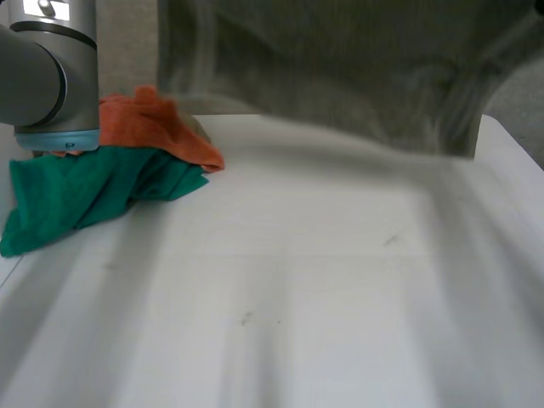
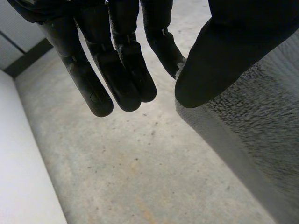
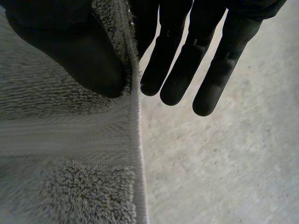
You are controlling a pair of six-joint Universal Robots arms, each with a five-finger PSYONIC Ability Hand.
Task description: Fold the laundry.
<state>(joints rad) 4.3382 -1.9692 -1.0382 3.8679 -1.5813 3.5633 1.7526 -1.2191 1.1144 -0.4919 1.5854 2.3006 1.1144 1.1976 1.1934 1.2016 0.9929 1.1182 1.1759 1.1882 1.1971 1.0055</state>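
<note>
Far left on the worktop (image 1: 297, 297), a green cloth (image 1: 85, 191) lies bunched, an orange cloth (image 1: 161, 127) touching it. My left hand (image 2: 121, 70) pinches the grey towel (image 1: 340, 68), which hangs above the worktop. My right hand (image 3: 177, 70) has fingers and thumb clamped on its hemmed edge.

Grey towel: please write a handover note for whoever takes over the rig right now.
Left hand: pinches the grey towel between thumb and a finger.
Right hand: thumb and a finger pinch the towel's hemmed edge.
The towel hangs unfolded above the far side of the table.
Orange cloth and green cloth lie crumpled together by the left arm.
Done: nothing folded.
Left: lay the towel flat, fold it, then fold the other two.
</note>
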